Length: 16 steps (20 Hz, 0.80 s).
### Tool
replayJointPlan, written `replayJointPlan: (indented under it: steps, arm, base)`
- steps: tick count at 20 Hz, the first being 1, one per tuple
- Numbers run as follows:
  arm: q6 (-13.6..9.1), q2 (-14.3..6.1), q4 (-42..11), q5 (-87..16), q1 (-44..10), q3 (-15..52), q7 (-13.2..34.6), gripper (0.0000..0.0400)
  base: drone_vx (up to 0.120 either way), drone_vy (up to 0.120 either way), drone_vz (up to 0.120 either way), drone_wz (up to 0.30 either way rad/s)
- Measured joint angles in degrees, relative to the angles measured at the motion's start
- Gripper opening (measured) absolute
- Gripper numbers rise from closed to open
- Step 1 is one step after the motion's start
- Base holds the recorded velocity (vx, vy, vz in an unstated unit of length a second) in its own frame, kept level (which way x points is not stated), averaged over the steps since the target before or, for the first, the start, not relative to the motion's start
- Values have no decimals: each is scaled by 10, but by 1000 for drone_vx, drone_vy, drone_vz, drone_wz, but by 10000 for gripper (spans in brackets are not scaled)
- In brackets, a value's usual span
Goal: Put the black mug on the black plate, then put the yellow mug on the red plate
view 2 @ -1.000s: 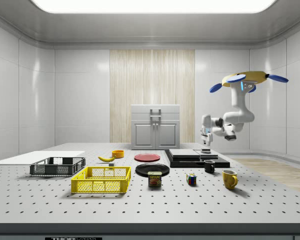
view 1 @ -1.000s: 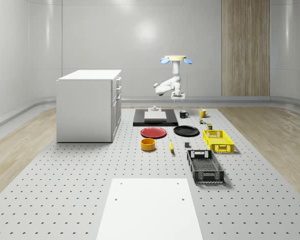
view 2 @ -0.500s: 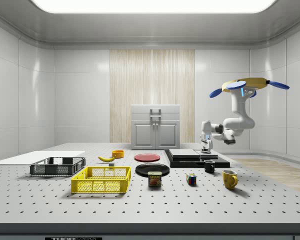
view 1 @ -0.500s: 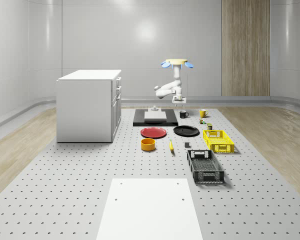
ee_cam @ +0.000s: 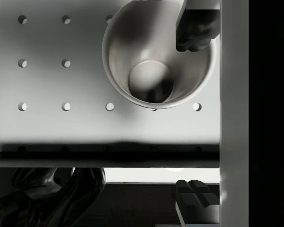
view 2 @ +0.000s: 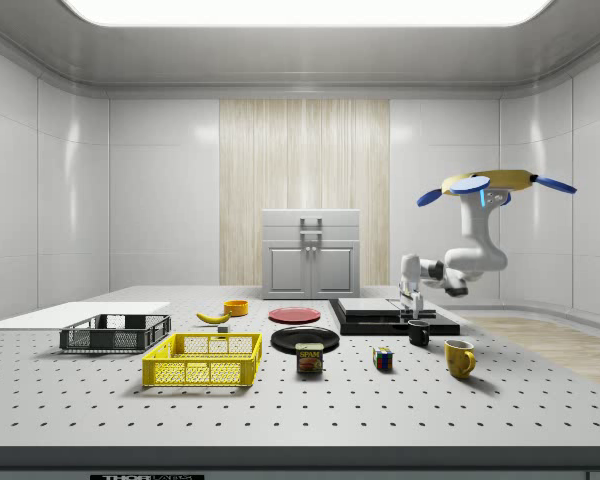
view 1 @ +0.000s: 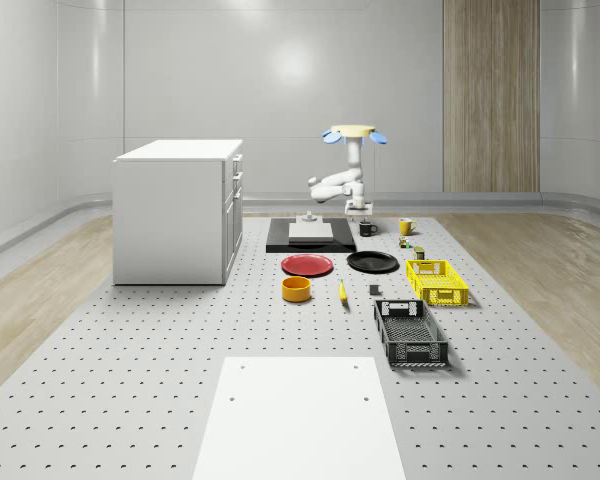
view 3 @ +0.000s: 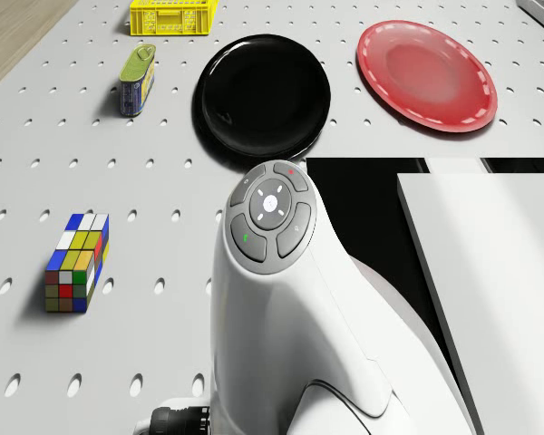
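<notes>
Just above the black mug (ee_cam: 158, 56), jaws spread wide.

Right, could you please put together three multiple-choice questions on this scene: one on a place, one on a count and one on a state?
1. Where is the black mug?
A. On the black plate
B. On the table, under the gripper
C. In the yellow basket

2. How many baskets are on the table?
A. One
B. Two
C. Three

3. What is on the black plate?
A. Nothing
B. A black mug
C. A yellow mug

Answers:
1 B: the black mug stands on the table below the gripper, with the drone hovering above.
2 B: there is a yellow basket and a black basket.
3 A: the black plate lies bare.
</notes>
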Motion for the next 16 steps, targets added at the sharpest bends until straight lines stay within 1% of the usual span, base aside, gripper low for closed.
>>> replayJointPlan:
  steps: [5,7,9,11,16]
  arm:
    - [12,-13,1,7,-4,4,4,400]
    - [17,-18,1,9,-6,5,5,400]
    - [21,-23,2,12,-7,6,7,400]
    - [26,-28,2,14,-8,8,8,400]
    - [39,-41,3,15,-11,5,10,400]
  base:
    - [0,0,0,0]
    - [0,100,0,0]
    - [0,0,0,0]
    - [0,40,0,0]
    - [0,0,0,0]
